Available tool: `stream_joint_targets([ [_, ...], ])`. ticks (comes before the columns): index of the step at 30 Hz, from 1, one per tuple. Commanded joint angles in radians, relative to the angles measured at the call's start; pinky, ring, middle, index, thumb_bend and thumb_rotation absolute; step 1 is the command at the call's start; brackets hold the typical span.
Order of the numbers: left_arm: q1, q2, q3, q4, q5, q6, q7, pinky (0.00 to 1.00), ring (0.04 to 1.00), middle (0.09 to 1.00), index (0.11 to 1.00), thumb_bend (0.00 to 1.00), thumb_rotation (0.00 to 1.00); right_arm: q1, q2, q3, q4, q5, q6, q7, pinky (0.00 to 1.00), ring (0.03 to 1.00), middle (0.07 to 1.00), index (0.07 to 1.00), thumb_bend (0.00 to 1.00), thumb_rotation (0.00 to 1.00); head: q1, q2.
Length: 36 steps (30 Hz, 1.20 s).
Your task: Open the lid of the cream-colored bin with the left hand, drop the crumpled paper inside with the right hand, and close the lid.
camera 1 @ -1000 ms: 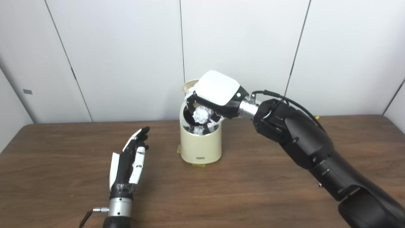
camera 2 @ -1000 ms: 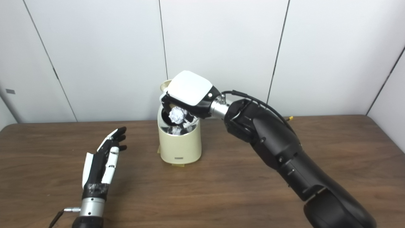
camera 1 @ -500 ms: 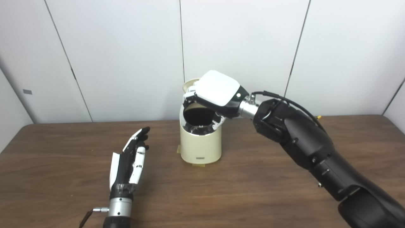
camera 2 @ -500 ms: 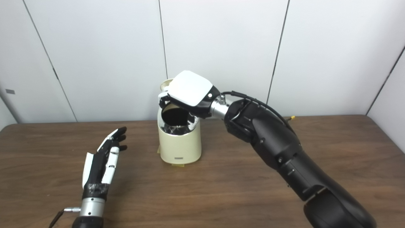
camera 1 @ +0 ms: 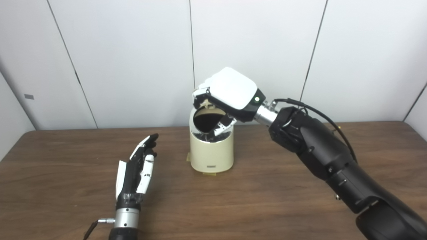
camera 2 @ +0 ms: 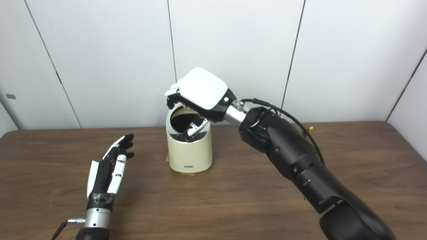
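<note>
The right hand point(camera 1: 230, 95) covers the back of the cream-colored bin point(camera 1: 211, 153), so the raised lid point(camera 1: 204, 104) shows only as a sliver under the palm, though its hinge shows at the back rim. The bin's mouth is dark: whether the crumpled paper lies inside cannot be told. The small label low on the bin's front is too small to read. The right arm point(camera 2: 300, 166) is cut off by the bottom edge, as is the left forearm below the wrist. The desk point(camera 1: 267, 206) runs out of view on both sides.
</note>
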Motion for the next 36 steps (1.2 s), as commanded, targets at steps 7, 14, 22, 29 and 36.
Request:
stream_joint_targets([
  [7, 0.007, 0.005, -0.006, 0.030, 0.016, -0.037, 0.002, 0.76, 0.858, 0.879, 0.867, 0.25, 0.91, -0.002, 0.107, -0.165, -0.003, 0.293, -0.030, -0.181, 0.08, 0.140, 0.188, 0.175, 0.75, 0.29, -0.003, -0.005],
  [14, 0.005, 0.002, -0.002, 0.031, 0.010, -0.031, 0.004, 0.76, 0.861, 0.880, 0.867, 0.24, 0.89, 0.106, 0.132, -0.205, -0.077, 0.673, -0.035, -0.074, 0.36, 0.446, 0.550, 0.492, 0.51, 0.08, -0.006, -0.008],
  [22, 0.001, 0.006, -0.001, 0.041, 0.010, -0.039, 0.005, 0.77, 0.864, 0.881, 0.867, 0.22, 0.85, 0.282, 0.095, -0.195, -0.097, 0.781, -0.035, -0.006, 0.99, 0.997, 0.999, 0.998, 0.80, 0.73, -0.007, -0.012],
  [29, 0.002, 0.011, 0.000, 0.042, 0.030, -0.038, 0.016, 0.78, 0.857, 0.870, 0.857, 0.24, 0.88, 0.444, 0.089, -0.200, -0.094, 0.777, -0.035, -0.015, 0.98, 1.000, 1.000, 1.000, 0.42, 0.94, -0.007, -0.011],
  [36, 0.003, 0.014, 0.000, 0.040, 0.028, -0.035, 0.016, 0.79, 0.863, 0.871, 0.857, 0.23, 0.89, 0.536, 0.092, -0.215, -0.104, 0.821, -0.034, 0.016, 0.99, 1.000, 1.000, 0.996, 0.21, 0.94, -0.006, -0.010],
])
